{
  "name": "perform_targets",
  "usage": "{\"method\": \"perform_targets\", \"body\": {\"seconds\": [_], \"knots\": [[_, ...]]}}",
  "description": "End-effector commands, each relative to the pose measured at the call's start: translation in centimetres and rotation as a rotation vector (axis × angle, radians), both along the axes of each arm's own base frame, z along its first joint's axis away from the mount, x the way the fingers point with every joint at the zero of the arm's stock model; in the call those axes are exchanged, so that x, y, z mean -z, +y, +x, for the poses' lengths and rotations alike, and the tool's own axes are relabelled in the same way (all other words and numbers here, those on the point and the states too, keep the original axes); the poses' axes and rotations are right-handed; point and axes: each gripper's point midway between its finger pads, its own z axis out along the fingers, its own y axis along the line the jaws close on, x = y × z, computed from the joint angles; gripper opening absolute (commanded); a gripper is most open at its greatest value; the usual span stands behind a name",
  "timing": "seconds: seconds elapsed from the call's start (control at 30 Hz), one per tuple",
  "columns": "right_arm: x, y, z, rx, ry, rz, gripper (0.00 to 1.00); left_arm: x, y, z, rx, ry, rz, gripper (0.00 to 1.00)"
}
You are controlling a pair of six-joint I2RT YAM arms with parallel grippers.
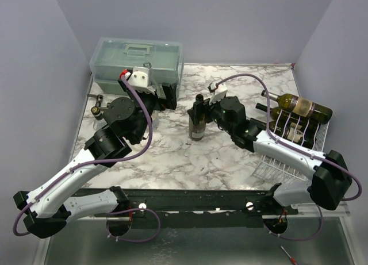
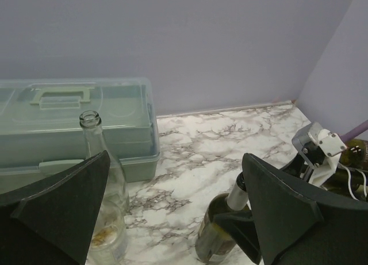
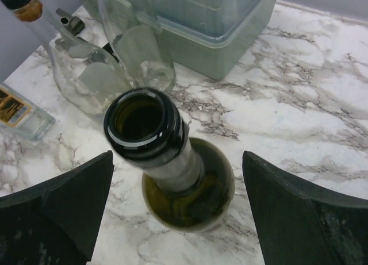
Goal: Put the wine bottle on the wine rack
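Landmark: upright wine bottle | left: left gripper and clear glass bottle crowd the gap | behind-left: toolbox blocks | front: bare marble table, passable | right: right arm crosses toward wine rack; three bottles fill its far half, near half free

Plain lavender walls enclose a white marble-patterned table on three sides
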Motion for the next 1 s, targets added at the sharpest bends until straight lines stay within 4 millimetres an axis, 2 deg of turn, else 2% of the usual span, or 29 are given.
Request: {"method": "perform_targets", "body": {"seconds": [0.0,0.1,0.17,0.33,0.53,0.6,0.67,0.83,0.97], "knots": [[-2.3,0.7,2.6,0.081,-0.071,0.029,0.92,-0.7,1.0,0.1,-0.04,-0.025,-0.02,0.99],[-2.3,0.2,3.6,0.144,-0.084,0.044,0.86,-0.7,1.0,0.1,-0.037,-0.024,-0.025,0.99],[-2.2,0.2,3.8,0.154,-0.089,0.051,0.77,-0.5,0.9,0.2,-0.037,-0.021,-0.024,0.99],[-1.3,1.5,3.9,0.104,-0.071,0.044,0.61,-0.3,0.9,0.4,-0.041,-0.015,-0.024,0.99],[-1.4,1.5,3.8,0.102,-0.072,0.04,0.25,0.0,0.9,0.7,-0.052,-0.008,-0.019,0.99],[-2.2,1.1,3.7,0.104,-0.082,0.022,0.11,0.2,0.8,0.8,-0.054,-0.004,-0.016,0.99],[-3.1,0.9,3.5,0.081,-0.102,-0.021,0.02,0.4,0.7,1.0,-0.055,-0.001,-0.012,0.99],[-5.2,0.3,1.7,-0.056,-0.12,-0.232,0.01,0.4,0.7,0.9,-0.052,0.0,-0.018,0.99],[-5.6,-1.0,0.2,-0.133,-0.056,-0.395,0.01,0.2,1.2,0.9,-0.074,-0.004,-0.017,0.99]]}}
